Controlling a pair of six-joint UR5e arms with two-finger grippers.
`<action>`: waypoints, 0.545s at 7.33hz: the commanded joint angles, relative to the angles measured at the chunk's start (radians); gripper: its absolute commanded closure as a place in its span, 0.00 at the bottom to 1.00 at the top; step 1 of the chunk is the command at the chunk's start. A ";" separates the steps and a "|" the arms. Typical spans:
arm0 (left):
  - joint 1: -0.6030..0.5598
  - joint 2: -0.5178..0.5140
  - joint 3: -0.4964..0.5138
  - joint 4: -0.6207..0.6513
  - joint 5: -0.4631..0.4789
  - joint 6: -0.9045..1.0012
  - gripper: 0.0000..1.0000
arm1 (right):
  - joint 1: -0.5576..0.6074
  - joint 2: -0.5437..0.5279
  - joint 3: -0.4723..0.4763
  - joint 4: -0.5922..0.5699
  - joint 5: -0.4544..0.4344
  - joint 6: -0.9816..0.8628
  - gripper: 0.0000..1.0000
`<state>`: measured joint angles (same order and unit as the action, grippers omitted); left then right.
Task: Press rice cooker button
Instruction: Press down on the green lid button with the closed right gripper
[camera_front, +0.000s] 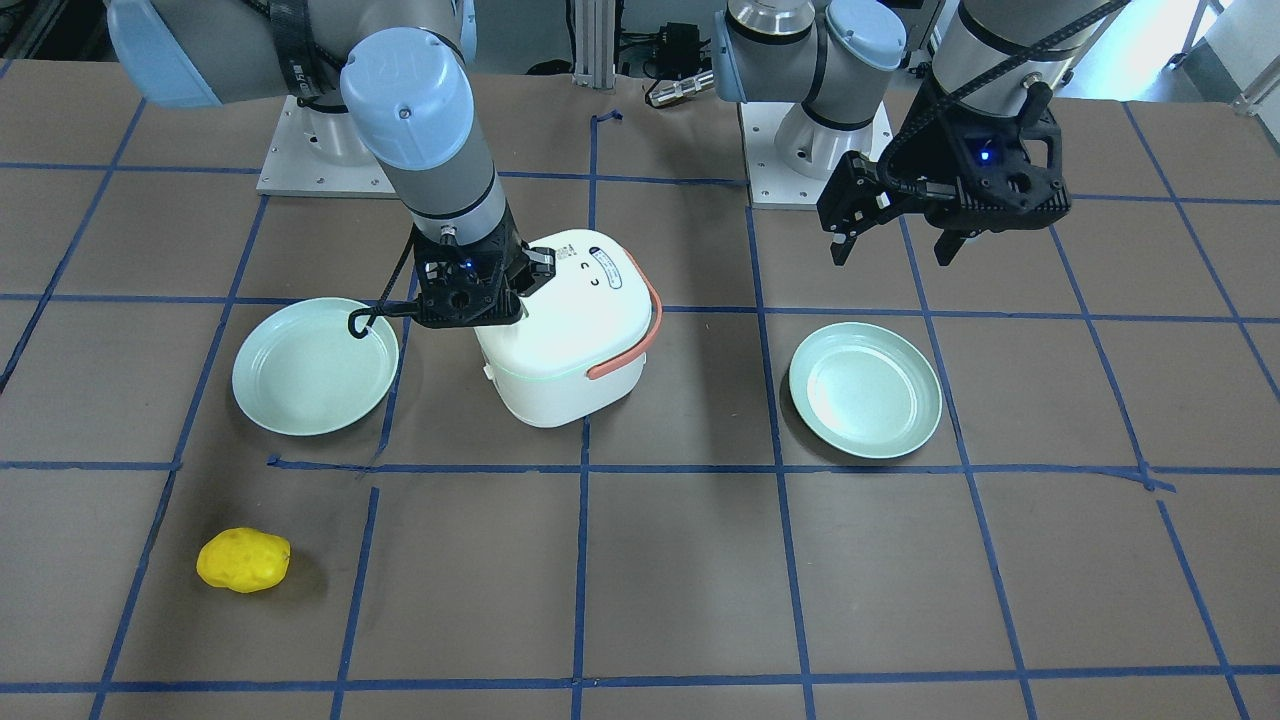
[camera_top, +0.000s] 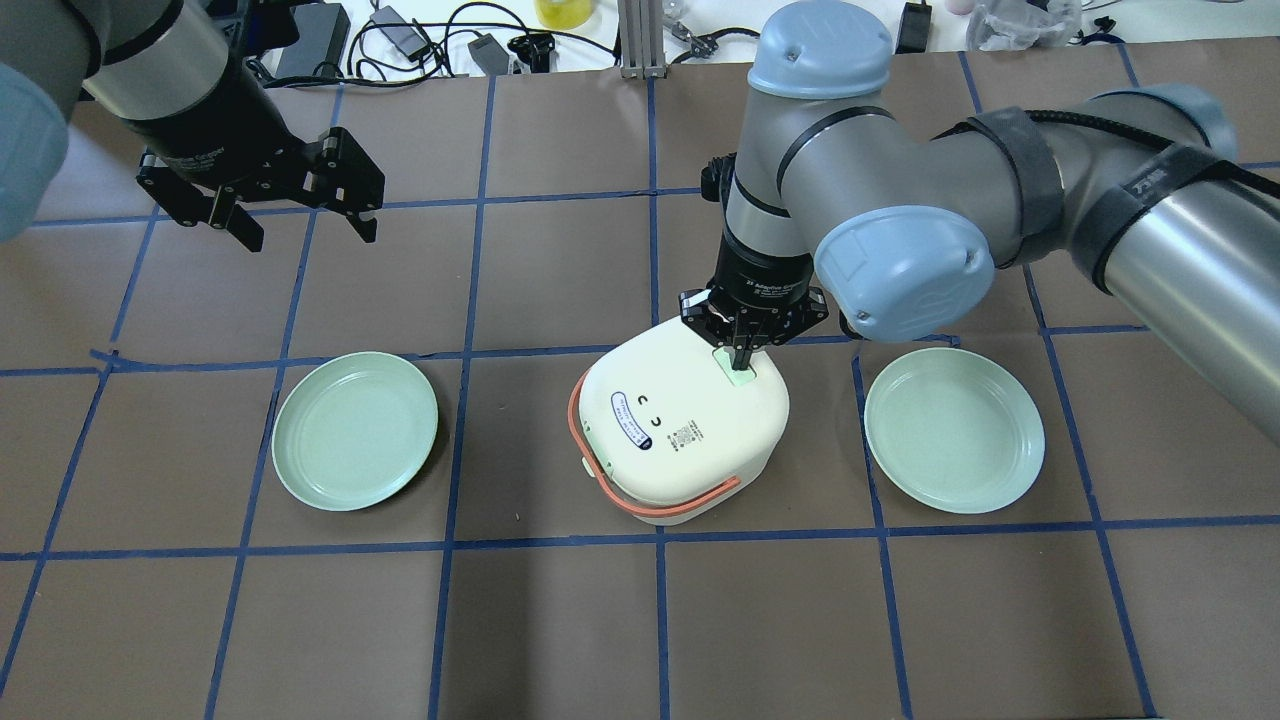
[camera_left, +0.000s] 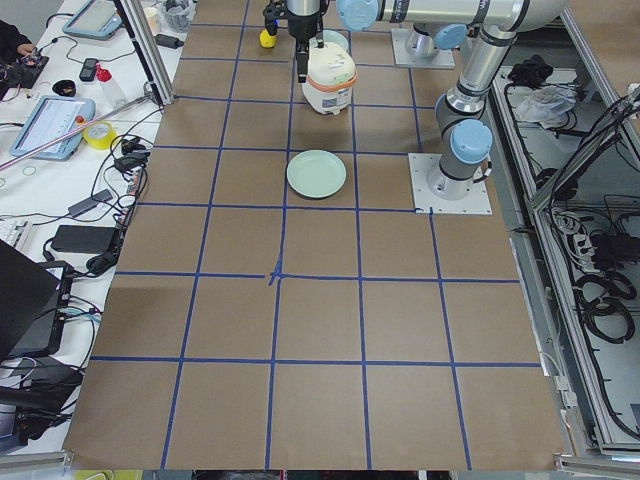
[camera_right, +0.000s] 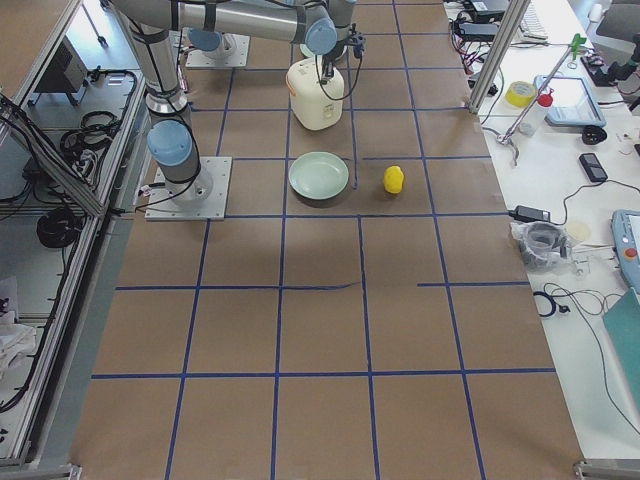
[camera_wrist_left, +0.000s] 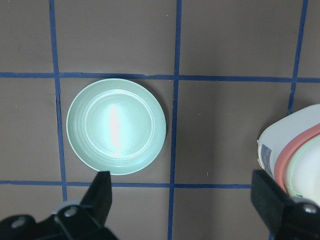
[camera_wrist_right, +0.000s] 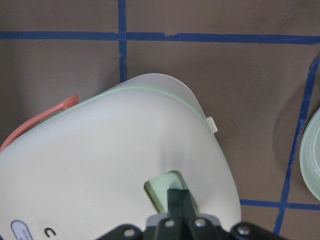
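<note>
right tool (camera_top: 741, 360) points straight down, and its two black fingers are pushed together into one thin tip. in the view from over the robot's shoulders, that tip touches the button (camera_top: 735, 378). the button is a small pale mint pad with round corners, set in the top of the white rice cooker (camera_top: 680, 430), near the lid's far edge. a soft orange handle (camera_top: 690, 502) lies low around the cooker's side. the left tool (camera_top: 308, 232) hangs in the air well away from the cooker, with its fingers wide apart. a round pale green plate sits on the brown table (camera_top: 560, 620) on each side of the cooker: the left plate (camera_top: 355, 430) and the right plate (camera_top: 953, 430). both are apart from the cooker.

in the view that faces the robot, the right tool's black body hides the button. a bumpy yellow lump (camera_front: 243, 559) lies alone near the front of the table, well apart from the plates.

from the two table ends, the cooker looks far and small, and the button is too small to see.

the left wrist camera looks down on the left plate. the tool's two black fingers stand far apart at the bottom, and the cooker's edge peeks in at the right.

the right wrist camera shows the closed fingers resting on the mint pad.
</note>
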<state>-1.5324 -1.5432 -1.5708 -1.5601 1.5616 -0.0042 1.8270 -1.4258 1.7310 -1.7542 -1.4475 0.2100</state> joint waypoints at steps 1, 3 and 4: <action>0.000 0.000 0.000 0.000 0.000 0.001 0.00 | 0.000 -0.004 -0.019 -0.004 0.001 0.009 1.00; 0.000 0.000 0.000 0.000 0.000 0.001 0.00 | 0.000 -0.015 -0.109 -0.002 -0.014 0.119 0.23; 0.000 0.000 0.000 0.000 0.000 0.000 0.00 | -0.005 -0.013 -0.175 0.013 -0.027 0.203 0.03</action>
<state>-1.5325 -1.5432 -1.5708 -1.5601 1.5616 -0.0034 1.8258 -1.4383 1.6320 -1.7531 -1.4618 0.3176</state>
